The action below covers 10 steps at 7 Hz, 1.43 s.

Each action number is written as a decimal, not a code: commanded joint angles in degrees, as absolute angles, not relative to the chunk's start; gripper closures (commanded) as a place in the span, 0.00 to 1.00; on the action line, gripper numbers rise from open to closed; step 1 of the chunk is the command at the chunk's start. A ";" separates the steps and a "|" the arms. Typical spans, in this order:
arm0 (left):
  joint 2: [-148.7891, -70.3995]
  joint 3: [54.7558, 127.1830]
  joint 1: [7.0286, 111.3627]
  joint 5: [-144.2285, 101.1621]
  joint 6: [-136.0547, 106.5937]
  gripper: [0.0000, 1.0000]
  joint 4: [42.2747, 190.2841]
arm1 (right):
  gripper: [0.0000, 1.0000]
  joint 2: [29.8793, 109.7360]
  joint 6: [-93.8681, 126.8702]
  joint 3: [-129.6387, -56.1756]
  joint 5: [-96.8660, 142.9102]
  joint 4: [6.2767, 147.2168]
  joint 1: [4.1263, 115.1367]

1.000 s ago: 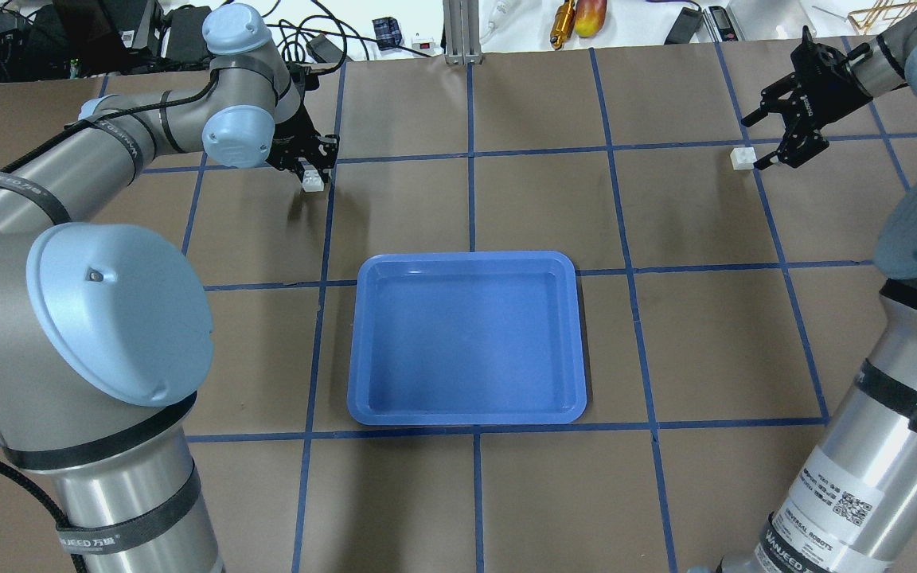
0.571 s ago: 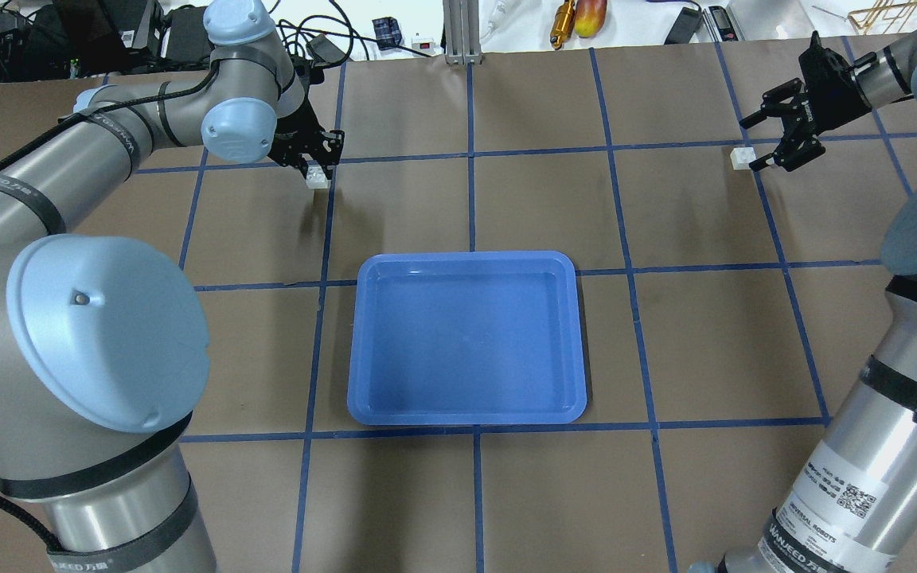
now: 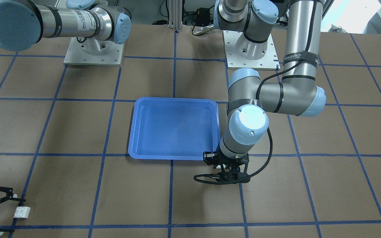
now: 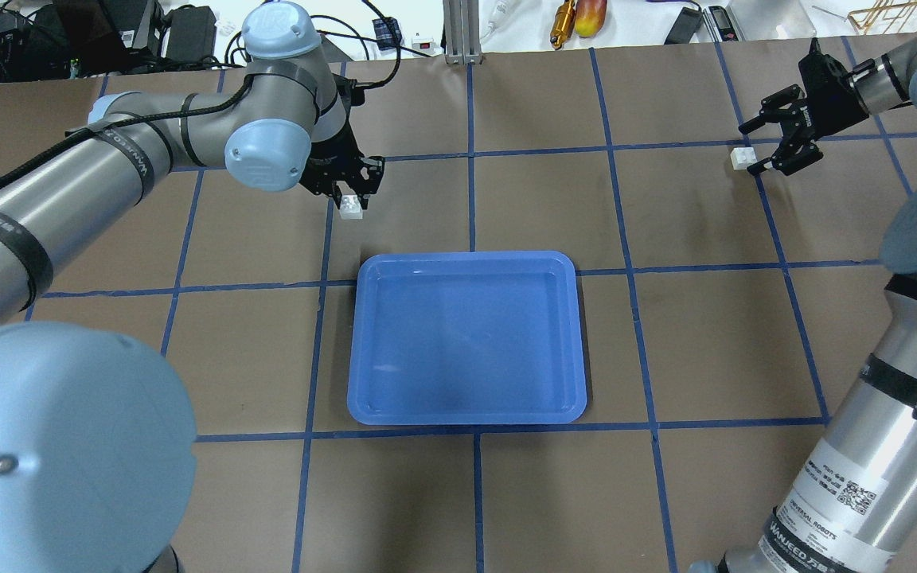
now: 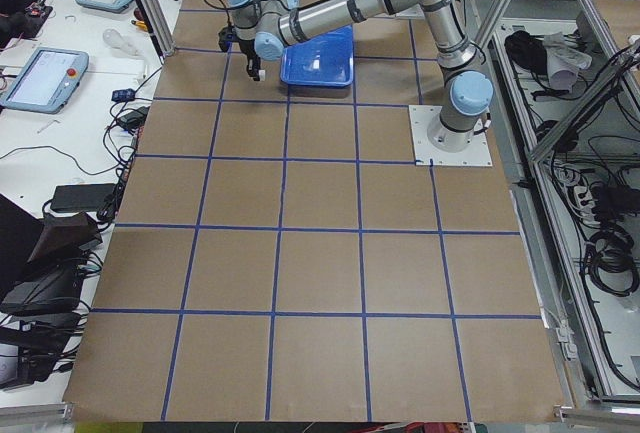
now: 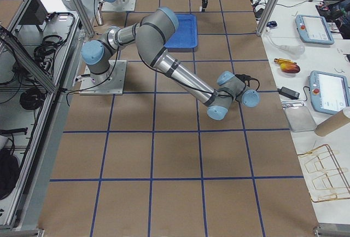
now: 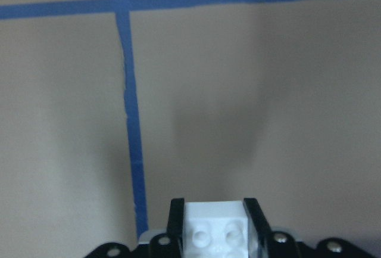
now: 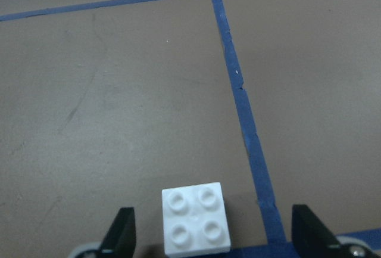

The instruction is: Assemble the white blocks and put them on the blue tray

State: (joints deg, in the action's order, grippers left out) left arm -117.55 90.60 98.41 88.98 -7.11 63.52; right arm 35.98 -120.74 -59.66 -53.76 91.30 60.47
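while left end effector (image 4: 353,200) grips white block (image 4: 352,210), arm strap (image 4: 122,147) reads "wanjeed".

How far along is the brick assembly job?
Done: the left end effector is shut on one small white studded plastic brick, held above the table. In hand: the open right end effector flanks the second white brick on the table. Left: grasping it, joining both, placing them on the empty shallow blue plastic tray.
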 commanded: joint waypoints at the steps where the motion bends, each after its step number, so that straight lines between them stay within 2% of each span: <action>1: -111.73 96.22 105.26 89.38 -14.74 0.89 63.89 | 0.20 36.12 -120.67 -59.68 -54.05 91.23 60.47; 2: -110.75 98.07 106.68 88.86 -18.16 0.89 63.46 | 0.36 36.12 -120.67 -59.85 -54.05 91.14 60.47; 3: -110.66 98.78 107.83 88.68 -20.98 0.89 63.28 | 0.42 36.30 -120.67 -59.94 -54.14 91.23 60.47; 4: -111.52 99.31 109.93 88.86 -22.92 0.89 62.32 | 0.54 36.39 -120.67 -60.03 -54.49 91.14 60.47; 5: -112.23 99.75 110.30 88.77 -23.46 0.89 60.23 | 0.72 36.65 -120.67 -59.94 -56.41 91.23 60.47; 7: -112.76 102.81 110.48 86.94 -24.78 0.89 56.81 | 0.95 37.26 -120.67 -59.77 -56.60 91.14 60.47; 8: -112.76 105.44 110.39 86.49 -24.79 0.89 53.56 | 0.99 37.70 -120.76 -59.94 -56.60 91.06 60.64; 10: -112.94 106.79 110.48 86.40 -25.05 0.89 52.38 | 1.00 40.33 -121.02 -60.46 -56.60 86.25 61.69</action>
